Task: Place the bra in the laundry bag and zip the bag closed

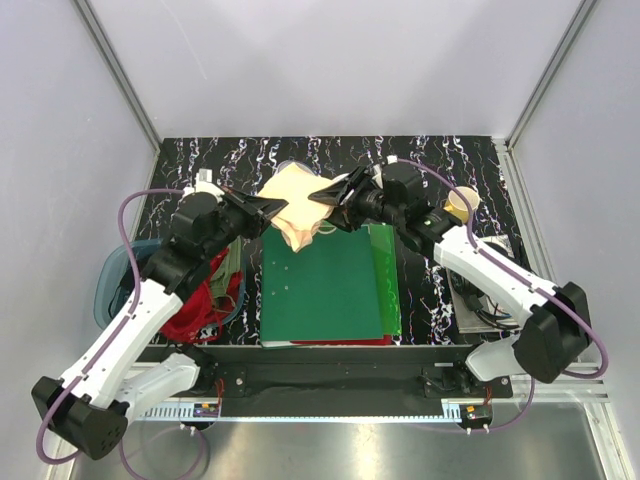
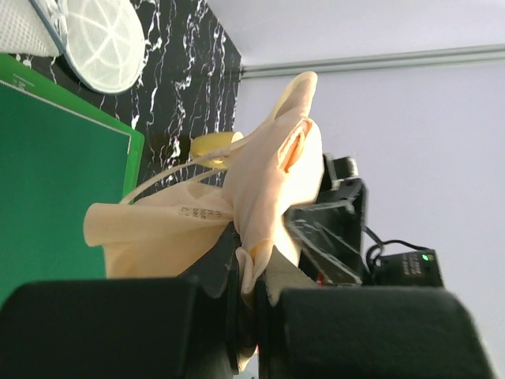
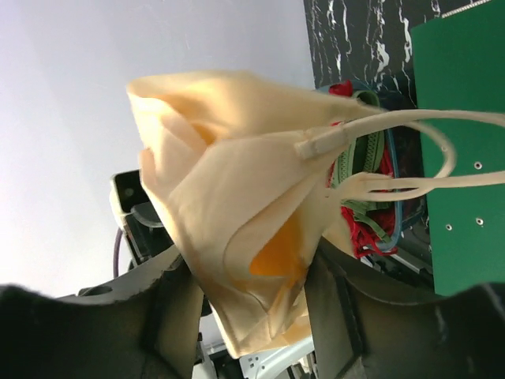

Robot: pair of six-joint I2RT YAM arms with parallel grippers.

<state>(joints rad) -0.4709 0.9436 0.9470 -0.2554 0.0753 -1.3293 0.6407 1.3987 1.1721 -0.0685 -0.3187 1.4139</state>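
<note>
On my left wrist view, the round white mesh laundry bag [image 2: 102, 39] is cut off at the upper left edge, the pale peach padded bra [image 2: 268, 189] hides a small part of the yellow mug [image 2: 211, 144], and my fingers [image 2: 102, 328] blur along the bottom.

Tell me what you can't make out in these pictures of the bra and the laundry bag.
Laundry bag: top view, mostly hidden behind the lifted bra; left wrist view, cut off by the top edge, zip not visible.
Right hand: right wrist view, fabric fills the gap between its fingers, so a firm grip is unclear.
Blue tub: top view, left arm and red cloth cover most of it.
</note>
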